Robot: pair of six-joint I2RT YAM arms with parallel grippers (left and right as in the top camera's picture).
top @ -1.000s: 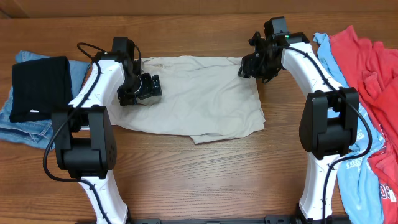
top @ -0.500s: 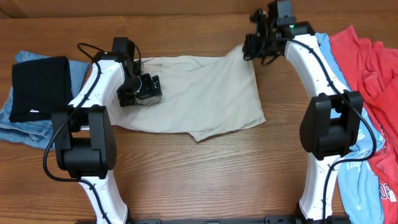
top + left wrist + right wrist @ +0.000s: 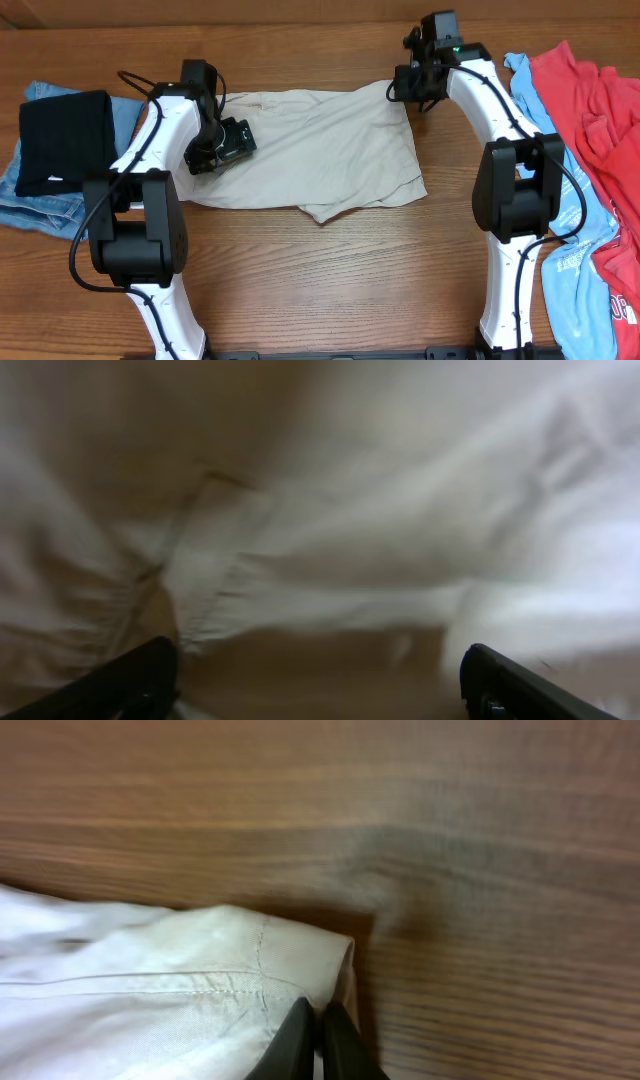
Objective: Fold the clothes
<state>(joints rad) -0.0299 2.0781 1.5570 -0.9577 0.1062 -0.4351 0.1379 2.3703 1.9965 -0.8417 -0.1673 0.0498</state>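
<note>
The beige shorts [image 3: 320,150] lie spread flat in the middle of the table. My right gripper [image 3: 398,84] is at their far right corner, shut on the hem. In the right wrist view the dark fingertips [image 3: 300,1038] are pressed together on the stitched corner of the shorts [image 3: 150,990], with bare wood beyond. My left gripper [image 3: 226,146] hovers over the shorts' left part, open. In the blurred left wrist view its two fingers [image 3: 130,682] stand wide apart over beige cloth [image 3: 330,530], nothing between them. A light-blue top [image 3: 572,255] and a red top [image 3: 600,120] lie at the right.
A folded black garment [image 3: 65,140] rests on blue denim [image 3: 40,205] at the table's left edge. Bare wood [image 3: 330,280] runs along the front between the two arm bases.
My right gripper closed on the shorts' far right corner and drew it a little toward the back of the table. The left gripper turned slightly in place.
</note>
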